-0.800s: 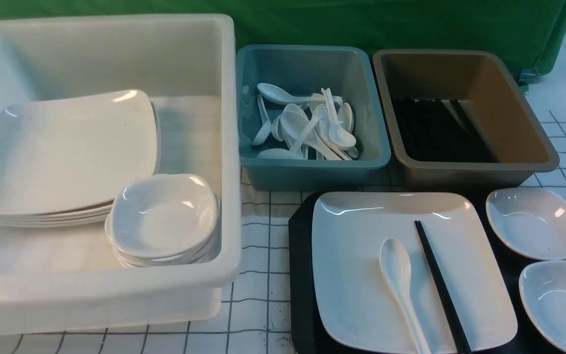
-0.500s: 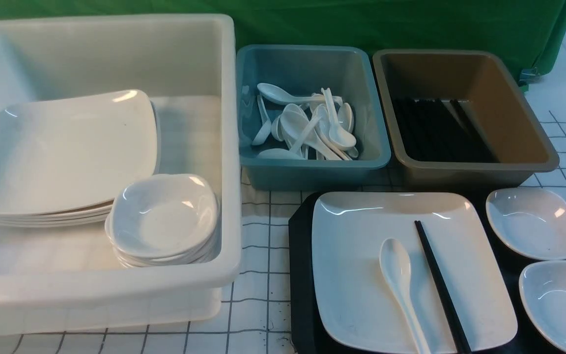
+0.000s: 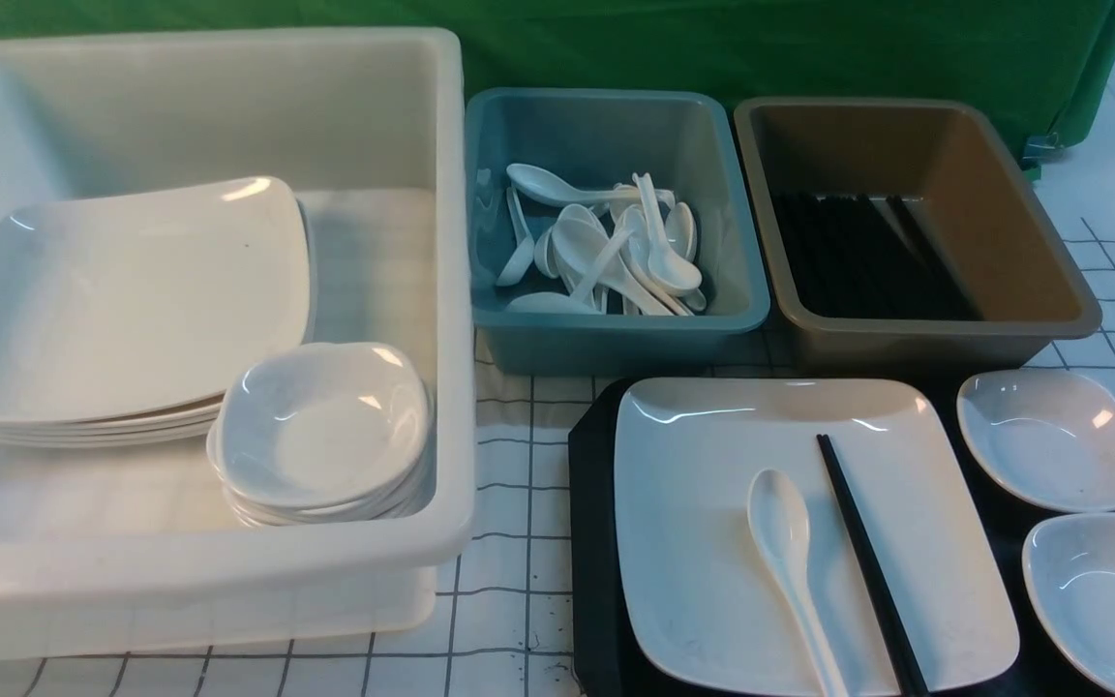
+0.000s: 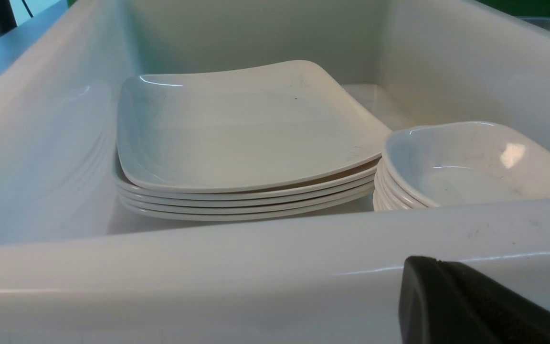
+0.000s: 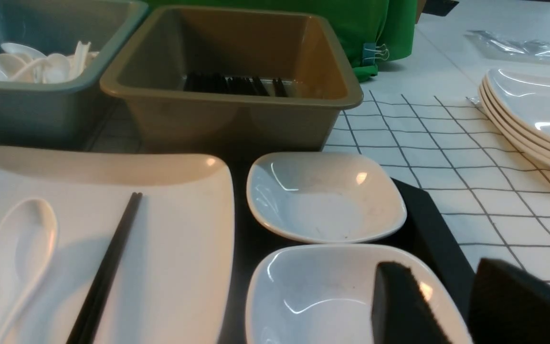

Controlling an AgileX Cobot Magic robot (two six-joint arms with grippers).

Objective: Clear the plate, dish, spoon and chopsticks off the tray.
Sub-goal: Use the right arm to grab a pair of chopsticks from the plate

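Tray (image 3: 591, 542): at front right, on checked table (image 3: 504, 503). On left part of tray: plate (image 3: 712, 503). On plate, side by side and not touching: spoon (image 3: 785, 552), with bowl end pointing away from robot, and chopsticks (image 3: 867, 561), pair held close together, just right of spoon. On right part of tray, beside plate: far dish (image 3: 1056, 440) and near dish (image 3: 1099, 600), close to each other (touching or not, cannot tell).

Behind tray: blue tub (image 3: 616, 339) with spoons (image 3: 606, 252) inside, and brown tub (image 3: 935, 334) with black sticks (image 3: 858, 257) inside. At left: white tub (image 3: 228, 571), holding plate stack (image 3: 132, 300) and dish stack (image 3: 320, 426).

Left gripper (image 4: 447, 296): closed, low, just outside near wall of white tub.

Right gripper (image 5: 439, 272): jaws apart at middle width, gripping nothing, raised, on robot's side of near dish. Neither pad over that dish.
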